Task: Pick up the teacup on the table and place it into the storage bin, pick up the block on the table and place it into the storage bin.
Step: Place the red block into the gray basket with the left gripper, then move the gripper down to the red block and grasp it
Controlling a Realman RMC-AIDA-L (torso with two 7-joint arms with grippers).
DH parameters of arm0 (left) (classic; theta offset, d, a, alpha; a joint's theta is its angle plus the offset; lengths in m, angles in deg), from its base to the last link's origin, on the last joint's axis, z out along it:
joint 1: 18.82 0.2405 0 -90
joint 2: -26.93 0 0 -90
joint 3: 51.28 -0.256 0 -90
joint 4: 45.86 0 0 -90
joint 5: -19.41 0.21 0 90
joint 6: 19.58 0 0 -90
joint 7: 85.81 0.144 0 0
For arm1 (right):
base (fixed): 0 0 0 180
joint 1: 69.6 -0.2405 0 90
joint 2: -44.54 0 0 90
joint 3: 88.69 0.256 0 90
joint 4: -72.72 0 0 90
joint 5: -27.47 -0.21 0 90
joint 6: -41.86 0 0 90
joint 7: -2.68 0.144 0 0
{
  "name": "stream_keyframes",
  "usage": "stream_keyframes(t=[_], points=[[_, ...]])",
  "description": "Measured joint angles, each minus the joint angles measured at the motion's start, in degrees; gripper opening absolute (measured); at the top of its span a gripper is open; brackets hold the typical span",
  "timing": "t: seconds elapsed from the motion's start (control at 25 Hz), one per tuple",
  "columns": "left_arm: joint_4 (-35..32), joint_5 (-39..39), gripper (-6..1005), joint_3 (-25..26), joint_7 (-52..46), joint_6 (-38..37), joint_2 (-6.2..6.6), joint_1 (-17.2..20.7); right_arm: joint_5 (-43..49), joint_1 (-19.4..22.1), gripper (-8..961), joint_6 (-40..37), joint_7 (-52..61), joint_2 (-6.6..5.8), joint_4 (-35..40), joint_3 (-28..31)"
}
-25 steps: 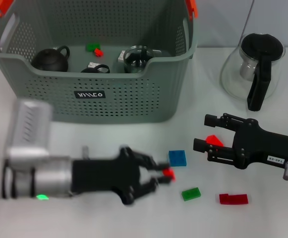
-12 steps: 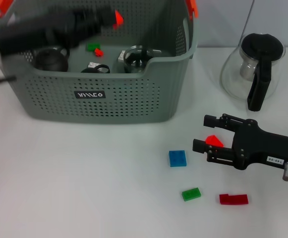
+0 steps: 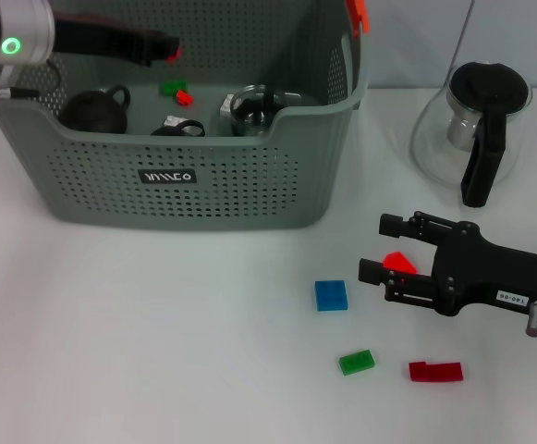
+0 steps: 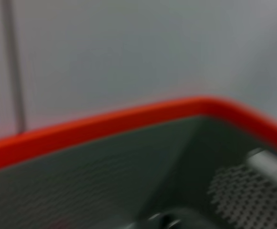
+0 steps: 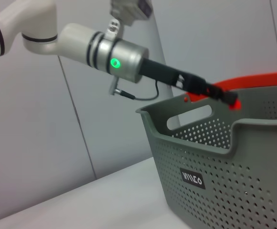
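The head view shows the left gripper [image 3: 168, 49] up over the storage bin [image 3: 180, 190], near the bin's back left side. Its black fingers are pinched on a small red block [image 3: 173, 53]. The same red block [image 5: 233, 103] shows at the gripper's tip in the right wrist view, above the bin's rim.

Inside the bin there is a dark teapot [image 3: 94, 109] on the left, a small green and red piece [image 3: 176, 91] near the middle, and a glass cup [image 3: 254, 108] toward the right. A dark teacup [image 3: 177, 129] sits by the front wall of the bin.

The right gripper [image 3: 372, 250] is held above the white table [image 3: 139, 342], in front of the bin and off to its right. Its fingers are spread apart, and a red triangle block [image 3: 398, 262] lies below them.

In front of the bin lie a blue block [image 3: 331, 295], a green block [image 3: 356, 362] and a dark red block [image 3: 435, 371]. A glass kettle [image 3: 472, 129] stands to the right of the bin.
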Motion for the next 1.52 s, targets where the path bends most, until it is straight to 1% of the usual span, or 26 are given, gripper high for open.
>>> stream_keyframes(t=[0.12, 0.24, 0.36, 0.44, 0.48, 0.52, 0.64, 0.68, 0.76, 0.8, 0.84, 0.88, 0.96, 1.08, 1.16, 1.28, 1.36, 1.4, 1.52], points=[[-0.1, 5.5, 272, -3.9, -5.6, 4.5, -0.56, -0.4, 0.0, -0.1, 794, 0.0, 0.0, 0.00, 0.0, 0.0], [-0.6, 5.6, 300, -4.5, -5.5, 4.3, -1.09, -0.3, 0.0, -0.1, 794, 0.0, 0.0, 0.00, 0.0, 0.0], [-2.4, 1.0, 329, -3.8, -4.4, 3.1, -1.43, 1.2, 0.0, -0.2, 793, 0.0, 0.0, -0.01, 0.0, 0.0], [-3.7, -5.0, 348, -2.0, -1.4, 1.6, -1.64, 3.1, 0.0, -0.3, 793, 0.0, 0.0, -0.05, 0.0, 0.0], [-4.1, -8.7, 357, -0.2, 0.9, 0.1, -1.84, 4.0, 0.0, -0.4, 793, 0.0, 0.0, -0.06, 0.0, 0.0], [-4.3, -13.4, 367, 2.3, 4.6, -1.9, -2.12, 5.3, 0.0, -0.4, 792, 0.0, 0.0, -0.06, 0.0, 0.0], [-1.9, -28.8, 500, 9.9, 18.0, -11.2, -2.70, 9.3, 0.0, -0.4, 792, 0.0, 0.0, -0.08, 0.0, 0.0], [0.6, -34.5, 544, 12.6, 24.0, -17.0, -2.72, 10.7, 0.0, -0.4, 792, -0.1, 0.0, -0.08, -0.1, 0.0], [4.9, -40.6, 632, 16.7, 32.8, -26.2, -2.64, 12.7, 0.1, -0.4, 791, -0.1, 0.0, -0.09, -0.2, 0.0], [6.6, -41.9, 663, 18.5, 36.2, -31.0, -2.54, 13.6, 0.2, -0.3, 791, -0.2, 0.0, -0.11, -0.2, -0.1], [7.6, -42.4, 694, 19.6, 38.4, -34.2, -2.55, 14.3, 0.2, -0.2, 791, -0.3, 0.0, -0.13, -0.2, -0.2], [8.3, -41.8, 726, 20.8, 41.4, -38.3, -2.71, 15.5, 0.2, -0.1, 791, -0.4, 0.0, -0.18, -0.2, -0.3], [8.4, -38.0, 788, 21.4, 45.8, -42.7, -3.48, 17.6, 0.3, 0.1, 790, -0.6, 0.1, -0.30, -0.2, -0.4], [7.7, -28.3, 791, 20.6, 51.2, -44.5, -4.99, 20.4, 2.2, 0.2, 790, -1.3, 1.1, -0.56, 0.1, -0.5], [7.6, -21.4, 793, 19.8, 54.3, -43.9, -5.97, 21.7, 4.3, 0.2, 789, -2.3, 3.2, -0.98, 0.4, -0.5], [8.1, -13.9, 794, 19.0, 56.8, -41.7, -7.09, 23.1, 8.6, -0.2, 789, -3.2, 8.4, -1.52, 2.4, -0.5], [8.5, -13.0, 794, 18.9, 57.1, -40.8, -7.33, 23.5, 13.0, -0.3, 788, -3.2, 14.2, -1.26, 6.2, -0.5], [9.7, -11.8, 794, 19.0, 57.5, -38.4, -7.73, 24.2, 15.2, -0.3, 788, -3.1, 17.2, -1.04, 8.5, -0.5], [11.5, -11.5, 795, 19.3, 57.7, -36.6, -7.66, 24.5, 21.0, -0.8, 787, -3.3, 24.2, -0.27, 15.2, -0.5]])
